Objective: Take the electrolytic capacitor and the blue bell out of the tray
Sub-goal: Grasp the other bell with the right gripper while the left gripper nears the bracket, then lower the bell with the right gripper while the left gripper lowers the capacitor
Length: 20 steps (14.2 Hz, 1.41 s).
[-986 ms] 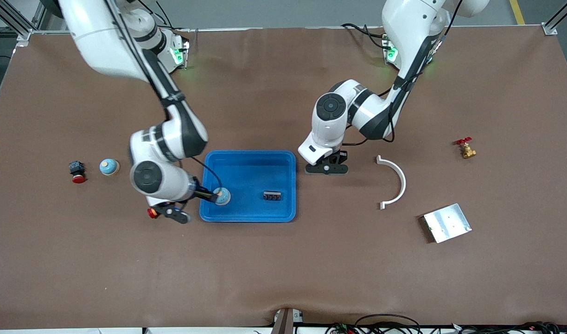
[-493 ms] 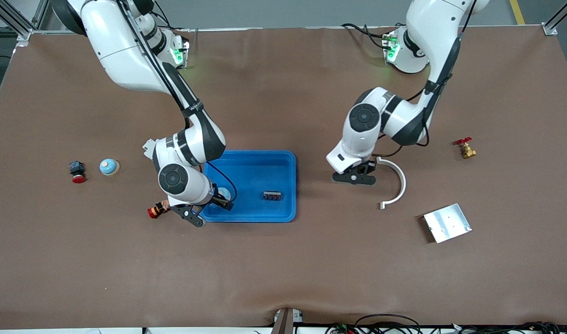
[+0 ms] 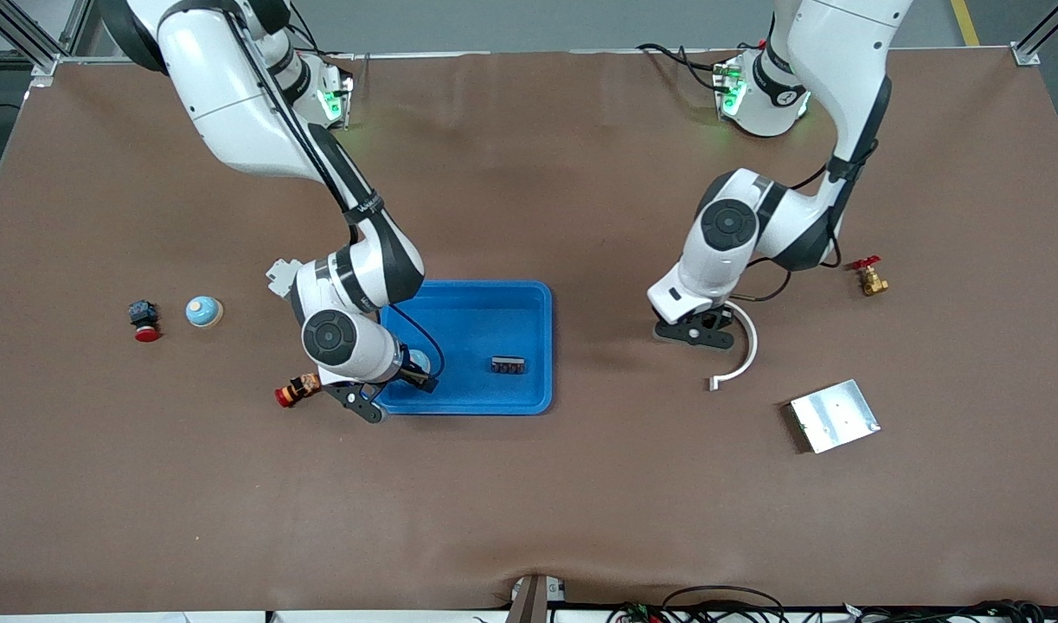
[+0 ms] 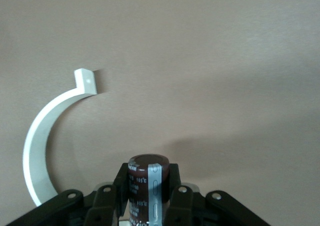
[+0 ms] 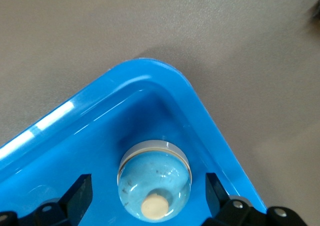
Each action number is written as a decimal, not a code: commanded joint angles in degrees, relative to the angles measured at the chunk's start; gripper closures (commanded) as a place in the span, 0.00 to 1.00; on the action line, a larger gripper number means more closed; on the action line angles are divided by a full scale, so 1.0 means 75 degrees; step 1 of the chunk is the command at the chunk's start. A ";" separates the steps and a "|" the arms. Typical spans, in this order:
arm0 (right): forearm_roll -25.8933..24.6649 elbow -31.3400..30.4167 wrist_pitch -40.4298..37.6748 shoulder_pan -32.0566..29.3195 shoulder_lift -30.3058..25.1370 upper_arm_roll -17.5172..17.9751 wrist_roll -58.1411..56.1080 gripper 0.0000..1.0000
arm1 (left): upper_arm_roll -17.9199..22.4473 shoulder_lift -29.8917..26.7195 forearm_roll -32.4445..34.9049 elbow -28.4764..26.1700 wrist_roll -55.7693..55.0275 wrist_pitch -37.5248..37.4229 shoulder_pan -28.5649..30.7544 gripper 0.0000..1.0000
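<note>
A dark brown capacitor (image 4: pixel 148 186) with a grey stripe is held upright in my left gripper (image 4: pixel 148 198), which is shut on it. That left gripper (image 3: pixel 695 333) hangs low over the table beside a white curved piece (image 3: pixel 751 346). The blue bell (image 5: pixel 154 181) with its cream knob stands in the blue tray (image 5: pixel 165 78), in the corner nearer the front camera at the right arm's end. My right gripper (image 5: pixel 147 191) is open, its fingers either side of the bell without touching it. From the front, the right hand hides most of this bell (image 3: pixel 419 360).
A small black part (image 3: pixel 509 366) lies in the tray (image 3: pixel 468 285). A second blue bell (image 3: pixel 204 311) and a black-and-red button (image 3: pixel 144 319) sit toward the right arm's end, a red-capped part (image 3: pixel 291 394) by the right hand. A metal plate (image 3: pixel 834 415) and brass valve (image 3: pixel 869 277) lie toward the left arm's end.
My left arm has carried the capacitor away from the tray toward the white curved piece. My right hand has come down over the tray's corner, with the bell still between its open fingers.
</note>
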 commanded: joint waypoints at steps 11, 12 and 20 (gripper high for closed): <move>0.0108 -0.0051 0.0087 -0.0011 0.0088 0.0172 0.0067 0.38 | 0.0007 0.0420 0.0653 -0.0520 -0.0552 0.1441 0.0223 1.00; 0.0108 -0.0051 0.0076 -0.0023 0.0065 0.0172 0.0055 0.52 | 0.0007 0.0432 0.1003 -0.0497 -0.0949 0.1453 0.0269 1.00; 0.0049 0.0008 -0.1808 -0.0794 -0.1046 0.0137 -0.1545 0.90 | 0.0007 0.0982 0.2683 -0.0063 -0.2500 0.1558 0.0551 1.00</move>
